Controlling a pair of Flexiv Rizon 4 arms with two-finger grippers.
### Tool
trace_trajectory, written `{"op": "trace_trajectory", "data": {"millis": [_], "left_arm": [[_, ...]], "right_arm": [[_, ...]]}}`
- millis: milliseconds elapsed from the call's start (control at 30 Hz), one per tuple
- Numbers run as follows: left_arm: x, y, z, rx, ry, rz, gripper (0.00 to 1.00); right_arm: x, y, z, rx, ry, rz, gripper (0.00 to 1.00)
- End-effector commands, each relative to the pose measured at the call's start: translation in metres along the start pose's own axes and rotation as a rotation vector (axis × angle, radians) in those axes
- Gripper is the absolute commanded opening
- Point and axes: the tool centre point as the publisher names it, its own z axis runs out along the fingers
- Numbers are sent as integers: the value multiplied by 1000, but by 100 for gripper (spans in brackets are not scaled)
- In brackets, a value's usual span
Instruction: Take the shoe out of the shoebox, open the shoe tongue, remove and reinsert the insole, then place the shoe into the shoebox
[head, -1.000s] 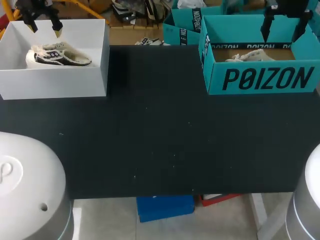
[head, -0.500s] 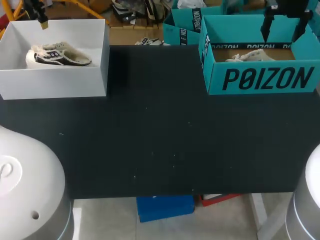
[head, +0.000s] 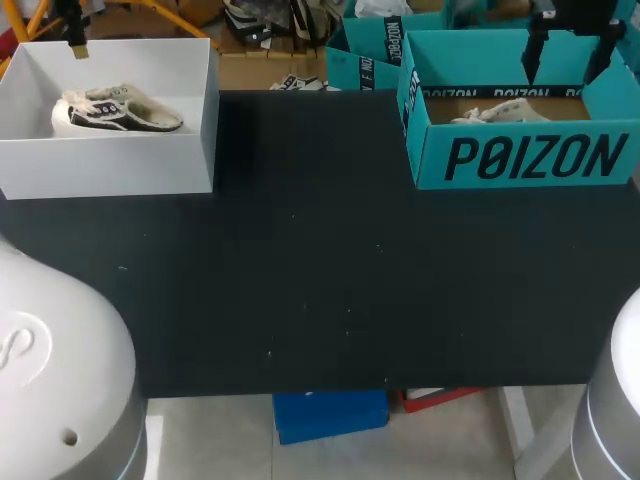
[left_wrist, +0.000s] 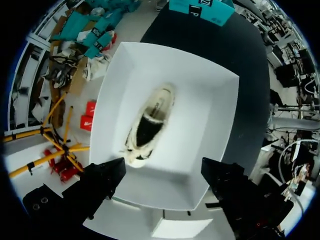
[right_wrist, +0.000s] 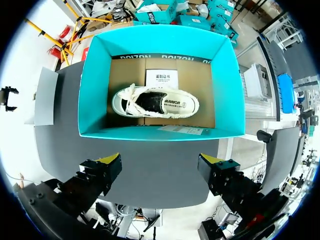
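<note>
At the far left corner of the worktop (head: 320, 280), a white box (head: 110, 165) with a cream-and-black shoe (head: 115, 110) lying inside. High above it, left jaws spread wide apart, touching nothing. At the far right corner, a teal box (head: 520, 160) with a white shoe (head: 500, 112) on its floor, and right jaws likewise apart and empty above it.

Head view overhead; both wrists straight down.

Black-trimmed shoe (head: 115, 110) in white box (head: 110, 165); white shoe (right_wrist: 155, 102) in teal shoebox (right_wrist: 95, 75).
</note>
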Motion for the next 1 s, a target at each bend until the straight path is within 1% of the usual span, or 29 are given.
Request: {"op": "trace_trajectory", "data": {"millis": [33,167,200,233,267,300,333,367,433,567,700,733,767,900,1000], "left_arm": [[5,8,13,73,-9,45,100],[10,5,21,98,-3,111,100],[11,4,23,91,-10,123,97],[12,3,25,91,-13,129,89],[13,2,27,91,-13,132,71],[14,1,29,88,-12,134,66],[15,1,31,86,-10,136,56],[15,1,34,84,-10,137,56],[17,2,39,75,-13,145,50],[21,5,54,65,1,158,53],[22,7,68,63,8,176,53],[22,7,71,63,7,178,55],[21,7,73,63,3,186,58],[18,6,81,63,-1,195,53],[14,4,87,64,-3,200,53]], "right_arm": [[0,1,0,1,-1,0,100],[0,1,0,1,-1,0,100],[0,1,0,1,-1,0,100],[0,1,0,1,-1,0,100],[0,1,0,1,-1,0,100],[0,1,0,1,-1,0,100],[0,1,0,1,-1,0,100],[0,1,0,1,-1,0,100],[0,1,0,1,-1,0,100],[0,1,0,1,-1,0,100],[0,1,0,1,-1,0,100],[0,1,0,1,-1,0,100],[0,1,0,1,-1,0,100],[0,1,0,1,-1,0,100],[0,1,0,1,-1,0,100]]}}
